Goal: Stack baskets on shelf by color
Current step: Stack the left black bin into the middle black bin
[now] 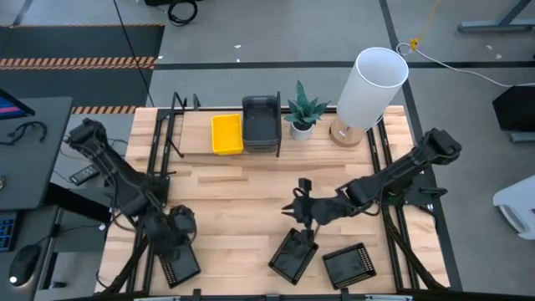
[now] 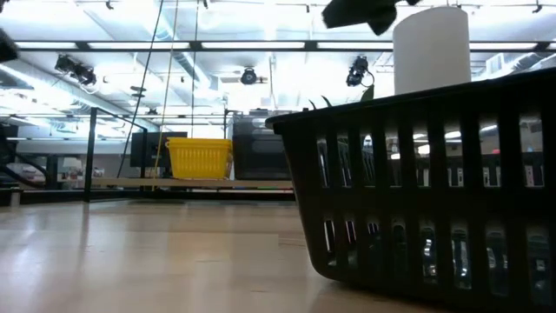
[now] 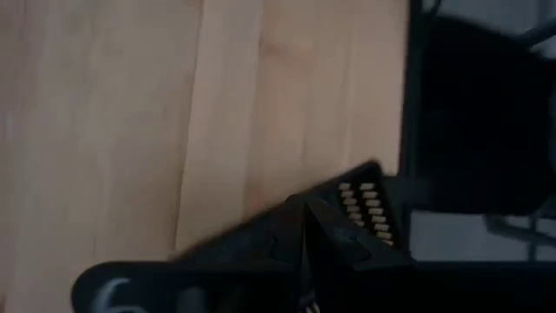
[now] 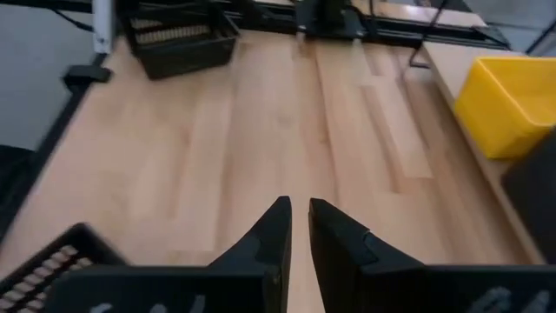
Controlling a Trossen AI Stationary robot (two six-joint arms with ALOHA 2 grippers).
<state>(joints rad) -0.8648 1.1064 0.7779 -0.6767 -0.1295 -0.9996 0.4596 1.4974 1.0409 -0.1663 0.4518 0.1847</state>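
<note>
So the biggest thing here is the wooden table (image 1: 242,201), with the shelf (image 1: 192,138) running along its far edge. On the shelf's right end there's a tall white lamp (image 1: 372,84). Just left of it is a little potted plant (image 1: 301,113), then the grey baskets (image 1: 261,124) in a stack, then the yellow basket (image 1: 226,134) touching the grey ones on their left. I can't tell from above how many yellows are nested there. All three black ones are down on the table's near side. The left black basket (image 1: 180,267) is at the near-left corner, the middle black basket (image 1: 294,255) sits tilted near the centre, and the right black basket (image 1: 349,266) is just beside that one. The left gripper (image 3: 306,213) is low over the left black basket with its fingers closed. The perforated rim is right at the tips, but I honestly can't tell if it's pinched or just touching. The right gripper (image 4: 300,213) hangs just beyond the middle black basket on its far side, pointing left across the table. Its fingers are almost together with only a sliver of gap, and there's nothing between them.
</note>
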